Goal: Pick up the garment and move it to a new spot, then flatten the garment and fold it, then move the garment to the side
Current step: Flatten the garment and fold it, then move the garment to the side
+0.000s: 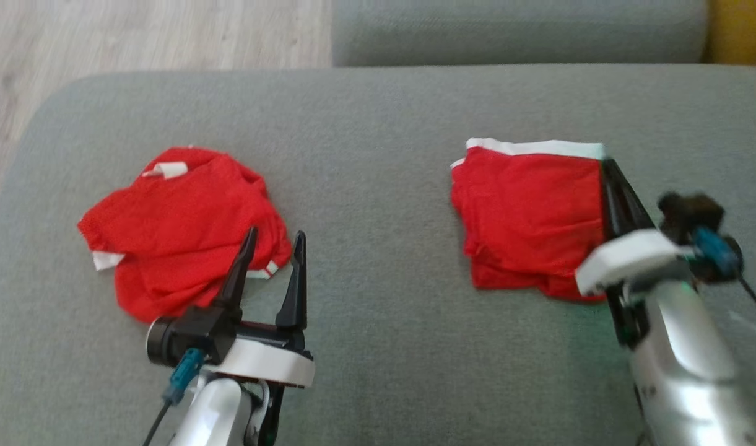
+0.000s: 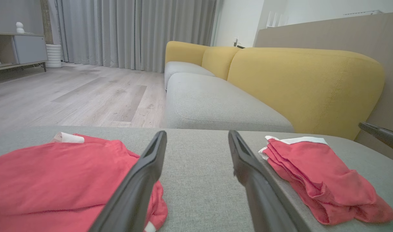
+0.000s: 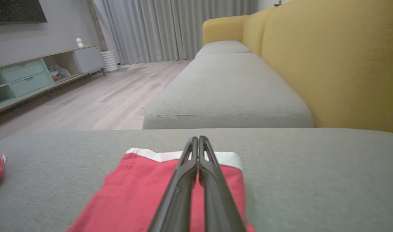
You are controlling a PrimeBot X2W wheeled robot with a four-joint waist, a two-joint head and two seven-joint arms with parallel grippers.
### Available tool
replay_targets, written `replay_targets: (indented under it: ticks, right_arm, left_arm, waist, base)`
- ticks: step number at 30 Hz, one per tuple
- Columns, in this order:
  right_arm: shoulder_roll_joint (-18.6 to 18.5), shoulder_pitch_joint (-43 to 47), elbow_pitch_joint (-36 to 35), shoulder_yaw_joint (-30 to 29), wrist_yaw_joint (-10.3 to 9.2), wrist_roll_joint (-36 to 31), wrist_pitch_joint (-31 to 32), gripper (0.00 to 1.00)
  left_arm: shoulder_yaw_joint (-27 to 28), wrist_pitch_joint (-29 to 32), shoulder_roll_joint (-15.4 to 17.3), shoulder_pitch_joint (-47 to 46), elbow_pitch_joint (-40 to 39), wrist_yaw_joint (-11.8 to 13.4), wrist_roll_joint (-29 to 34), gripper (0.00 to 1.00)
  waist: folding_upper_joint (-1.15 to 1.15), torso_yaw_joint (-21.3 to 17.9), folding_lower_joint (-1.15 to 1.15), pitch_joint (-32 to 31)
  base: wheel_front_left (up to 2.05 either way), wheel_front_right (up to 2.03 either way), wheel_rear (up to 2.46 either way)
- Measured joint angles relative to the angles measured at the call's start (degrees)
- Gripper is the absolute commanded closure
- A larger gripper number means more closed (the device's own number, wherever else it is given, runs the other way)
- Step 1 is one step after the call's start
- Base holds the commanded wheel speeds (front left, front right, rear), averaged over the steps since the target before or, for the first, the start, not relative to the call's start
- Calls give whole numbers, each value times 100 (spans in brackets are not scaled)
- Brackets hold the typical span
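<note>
My left gripper (image 1: 276,234) hovers open and empty by the crumpled red garment (image 1: 179,223) on the grey cushion (image 1: 378,124), my right gripper (image 3: 198,138) shut over the folded garment (image 1: 529,217); it looks soft, so I'd pinch an edge.

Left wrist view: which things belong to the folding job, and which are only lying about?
Job: folded red garment, crumpled red garment, left gripper, right gripper, grey cushion beneath.
Lying about: yellow backrest, wooden floor, curtains, low cabinet.
</note>
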Motion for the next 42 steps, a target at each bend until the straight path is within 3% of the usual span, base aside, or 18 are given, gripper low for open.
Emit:
replay_targets:
  ticks: [1, 2, 8, 12, 24, 32, 42]
  right_arm:
    - [4, 176, -162, -70, 1, -12, -1, 4]
    - [8, 352, -334, -141, 0, -49, -1, 0]
    - [31, 1478, -1324, -304, 1, 18, -1, 0]
    - [70, 2006, -1537, -311, 0, 107, 5, 0]
    - [83, 2137, -1859, -311, 1, 204, 299, 0]
    - [87, 1412, -1466, -625, 1, 187, 975, 0]
    - [82, 453, -305, -923, 0, 18, 1727, 0]
  left_arm:
    - [0, 0, 0, 30, 1, 0, -23, 0]
    - [4, 0, 0, 58, 2, 12, -27, 0]
    - [37, 0, 1, 232, 4, 76, -68, 0]
    - [47, 0, 5, 428, 22, 93, -68, 0]
    - [43, 0, 12, 531, 31, 92, -68, 0]
    - [2, 0, 11, 294, 18, 35, -23, 0]
    - [-4, 0, 9, -27, 58, -18, -19, 0]
  waist:
    - [0, -38, 0, -51]
    - [0, -73, 0, -100]
    - [0, -248, 0, -367]
    - [0, -306, -1, -467]
    - [0, -316, 0, -416]
    - [0, -197, 1, 23]
    - [0, 102, 2, 505]
  base:
    - [0, 0, 0]
    - [0, 0, 0]
    - [0, 0, 0]
    - [0, 0, 0]
    - [0, 0, 0]
    - [0, 0, 0]
    - [0, 0, 0]
